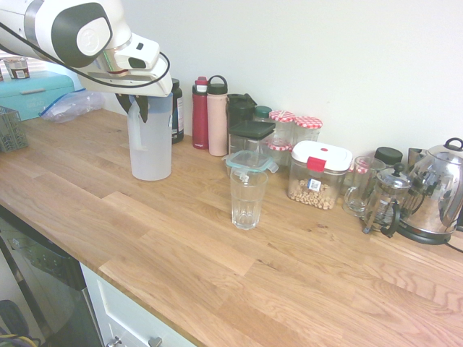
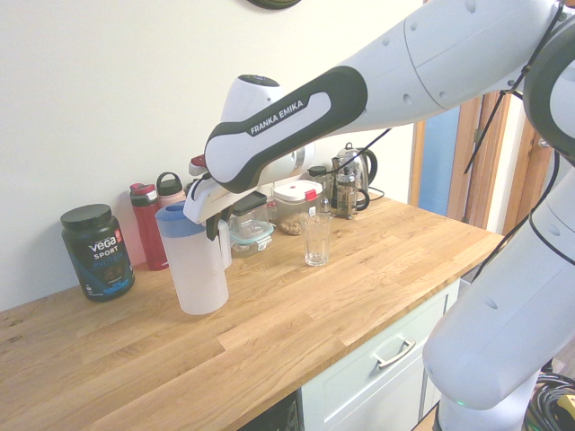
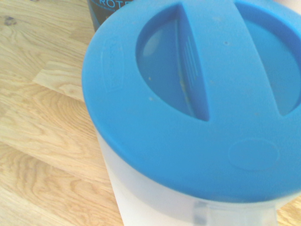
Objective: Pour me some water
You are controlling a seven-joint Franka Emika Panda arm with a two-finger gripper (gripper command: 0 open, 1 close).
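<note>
A tall frosted-white jug [image 1: 152, 152] [image 2: 196, 269] with a blue lid [image 3: 188, 117] stands upright on the wooden counter [image 1: 181, 246]. The water inside does not show plainly through its cloudy wall. My gripper [image 1: 137, 108] [image 2: 216, 229] is at the jug's top edge on its handle side, shut on the handle. An empty clear drinking glass [image 1: 247, 199] [image 2: 315, 240] stands apart from the jug, further along the counter toward the kettle.
Along the wall stand a black tub [image 2: 97, 251], a red bottle [image 1: 200, 116], a pink bottle [image 1: 217, 119], jars, a nut container [image 1: 318, 177], a French press [image 1: 383, 202] and a kettle [image 1: 438, 191]. A teal box [image 1: 32, 90] sits at the far end.
</note>
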